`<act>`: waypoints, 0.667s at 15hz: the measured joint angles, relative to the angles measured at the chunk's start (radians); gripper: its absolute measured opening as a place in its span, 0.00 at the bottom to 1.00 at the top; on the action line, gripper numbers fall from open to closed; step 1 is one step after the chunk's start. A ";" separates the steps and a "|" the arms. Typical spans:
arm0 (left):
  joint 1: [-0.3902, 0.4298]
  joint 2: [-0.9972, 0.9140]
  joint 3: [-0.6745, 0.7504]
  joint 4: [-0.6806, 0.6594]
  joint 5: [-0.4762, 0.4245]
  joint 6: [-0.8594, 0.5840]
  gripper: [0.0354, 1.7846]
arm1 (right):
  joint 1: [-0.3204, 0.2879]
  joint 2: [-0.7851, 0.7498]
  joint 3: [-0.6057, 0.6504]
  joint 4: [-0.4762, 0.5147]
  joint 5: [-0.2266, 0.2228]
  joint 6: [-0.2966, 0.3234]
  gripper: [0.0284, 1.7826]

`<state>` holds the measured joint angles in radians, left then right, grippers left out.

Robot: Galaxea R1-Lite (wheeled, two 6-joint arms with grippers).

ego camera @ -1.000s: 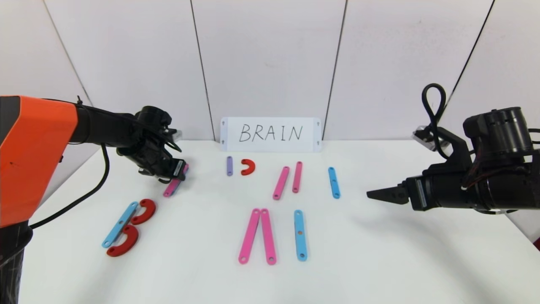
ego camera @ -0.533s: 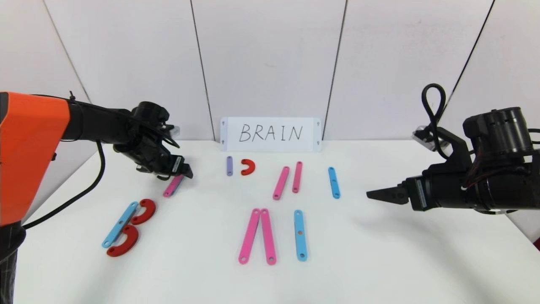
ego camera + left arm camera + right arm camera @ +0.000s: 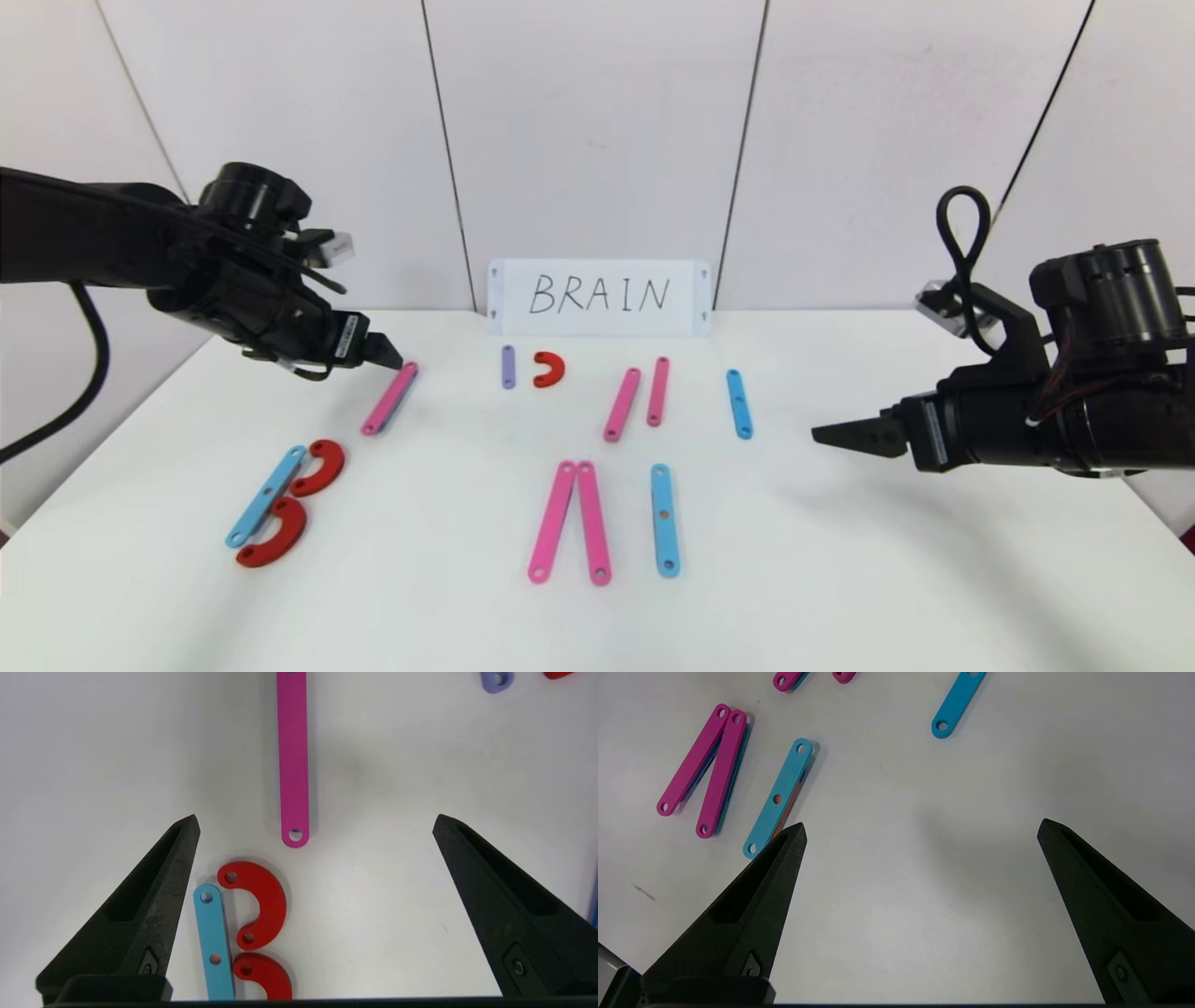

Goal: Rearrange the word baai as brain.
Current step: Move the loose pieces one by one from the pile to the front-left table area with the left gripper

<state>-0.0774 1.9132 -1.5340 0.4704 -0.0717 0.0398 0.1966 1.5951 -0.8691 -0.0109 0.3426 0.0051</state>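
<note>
Both tools stand fully open and hold nothing. Left tool (image 3: 385, 356) hovers high over the near end of the flat pink plastic strip (image 3: 390, 399), which lies free on the white desk (image 3: 840, 560), likely as an R stroke. Right tool (image 3: 834, 433) idles well apart.

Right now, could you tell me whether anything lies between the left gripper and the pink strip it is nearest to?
Nothing visible does. The left gripper is open and hangs well above the near end of the pink strip, with only bare table around it. The blue-and-red B lies nearer the robot, apart from the strip.
</note>
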 joint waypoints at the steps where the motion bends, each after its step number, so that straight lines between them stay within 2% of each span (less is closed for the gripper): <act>1: -0.006 -0.045 0.038 0.000 -0.020 0.001 0.98 | 0.000 -0.004 0.001 -0.001 -0.001 0.000 0.97; 6: -0.029 -0.175 0.174 -0.003 -0.043 0.005 0.98 | 0.000 -0.010 0.008 -0.006 0.000 0.000 0.97; 10: -0.031 -0.184 0.160 -0.029 -0.037 0.008 0.98 | 0.000 -0.010 0.009 -0.006 0.000 0.000 0.97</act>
<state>-0.1087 1.7294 -1.3743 0.4411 -0.1091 0.0479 0.1962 1.5855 -0.8602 -0.0164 0.3430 0.0051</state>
